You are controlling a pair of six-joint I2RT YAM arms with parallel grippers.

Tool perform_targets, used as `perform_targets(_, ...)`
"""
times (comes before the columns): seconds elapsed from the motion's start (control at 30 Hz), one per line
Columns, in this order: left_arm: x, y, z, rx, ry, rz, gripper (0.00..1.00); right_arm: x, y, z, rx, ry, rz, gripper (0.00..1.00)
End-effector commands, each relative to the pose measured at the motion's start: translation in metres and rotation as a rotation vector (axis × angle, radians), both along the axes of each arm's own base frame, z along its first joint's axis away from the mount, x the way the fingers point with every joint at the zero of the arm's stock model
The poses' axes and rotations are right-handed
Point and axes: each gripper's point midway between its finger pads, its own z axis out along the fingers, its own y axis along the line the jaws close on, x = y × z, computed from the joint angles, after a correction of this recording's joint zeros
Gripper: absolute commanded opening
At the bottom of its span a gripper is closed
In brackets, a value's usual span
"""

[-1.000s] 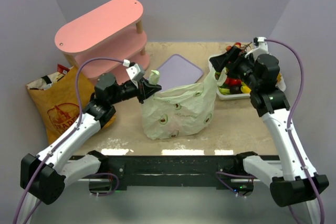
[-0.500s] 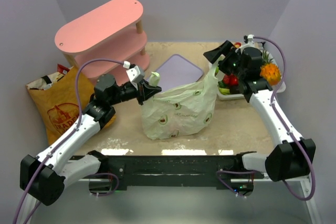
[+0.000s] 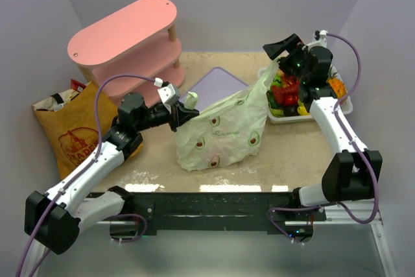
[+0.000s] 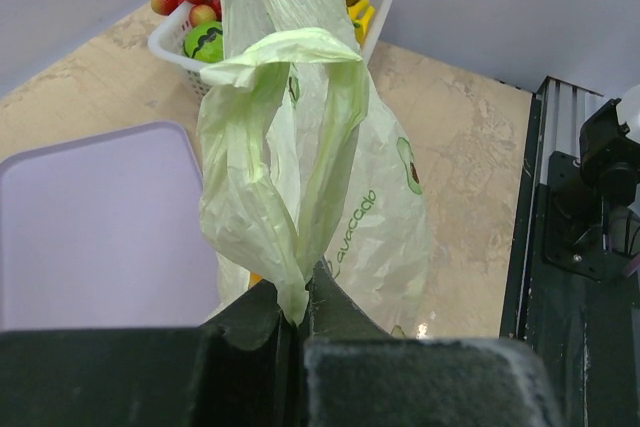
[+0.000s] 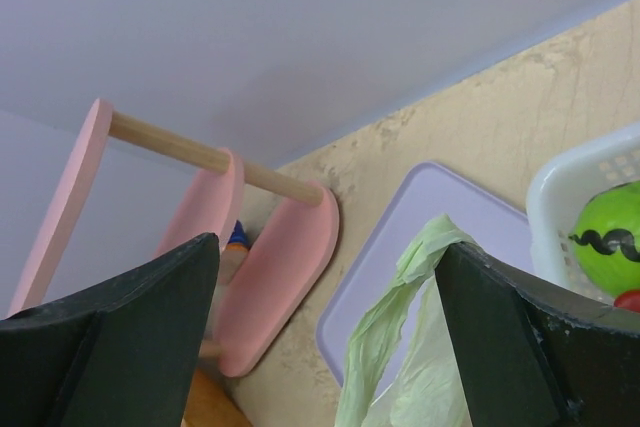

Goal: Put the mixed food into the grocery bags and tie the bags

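The pale-green plastic grocery bag (image 3: 220, 135) stands mid-table, stretched between both arms. My left gripper (image 3: 183, 112) is shut on its left handle (image 4: 290, 197), pinched at the fingertips (image 4: 295, 309). My right gripper (image 3: 286, 51) is raised at the far right and open. The bag's right handle (image 5: 405, 292) hangs over the tip of one finger (image 5: 520, 332), and nothing lies between the jaws. The brown paper grocery bag (image 3: 70, 133) with the red round print lies at the left edge, with a red packet corner (image 3: 77, 85) at its mouth. Something orange (image 4: 256, 278) shows inside the plastic bag.
A pink three-tier shelf (image 3: 123, 38) stands at the back left. A lilac board (image 3: 218, 86) lies behind the plastic bag. A white basket (image 3: 342, 105) of toy fruit sits at the right, under my right arm.
My right arm swung back and slightly down over the basket, carrying the bag's right handle on one finger and stretching the bag to the right. The left gripper kept its grip in place.
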Motion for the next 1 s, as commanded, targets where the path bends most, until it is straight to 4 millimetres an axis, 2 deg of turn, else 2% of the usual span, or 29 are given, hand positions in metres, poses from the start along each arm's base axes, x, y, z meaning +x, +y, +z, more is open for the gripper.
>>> perform_targets(0.0,0.001,-0.001,0.0,0.009,-0.021,0.001,0.0,-0.008,0.002,0.061,-0.04,-0.178,0.037,0.94)
perform_targets(0.17,-0.002,-0.001,0.004,-0.001,-0.029,-0.009,0.0,-0.041,0.024,0.052,-0.105,-0.129,0.211,0.96)
perform_targets(0.23,-0.002,-0.001,0.004,-0.002,-0.029,-0.009,0.0,-0.059,0.031,0.039,-0.132,-0.09,0.282,0.96)
perform_targets(0.27,-0.002,-0.001,0.004,-0.004,-0.029,-0.01,0.0,-0.071,0.031,0.045,-0.174,-0.122,0.302,0.96)
perform_targets(0.3,-0.002,-0.001,0.004,-0.005,-0.03,-0.01,0.0,-0.081,0.032,0.039,-0.187,-0.112,0.318,0.96)
perform_targets(0.37,-0.003,-0.002,0.004,-0.007,-0.027,-0.012,0.0,-0.094,0.03,0.042,-0.242,-0.146,0.323,0.98)
perform_targets(0.4,-0.003,-0.002,0.004,-0.008,-0.026,-0.013,0.0,-0.109,0.027,0.05,-0.26,-0.165,0.314,0.99)
perform_targets(0.5,-0.004,-0.003,0.004,-0.01,-0.024,-0.019,0.0,-0.126,0.015,0.059,-0.325,-0.171,0.252,0.99)
perform_targets(0.53,-0.004,-0.003,0.004,-0.009,-0.023,-0.019,0.0,-0.124,0.004,0.059,-0.343,-0.15,0.191,0.99)
perform_targets(0.63,-0.005,-0.003,0.006,-0.01,-0.03,-0.019,0.0,-0.127,-0.005,0.052,-0.376,-0.113,0.149,0.99)
perform_targets(0.8,-0.005,-0.003,0.005,-0.009,-0.027,-0.019,0.0,-0.117,0.001,0.021,-0.403,-0.067,0.212,0.99)
perform_targets(0.97,-0.006,-0.004,0.004,-0.007,-0.03,-0.027,0.0,-0.108,-0.004,-0.012,-0.41,0.023,0.198,0.99)
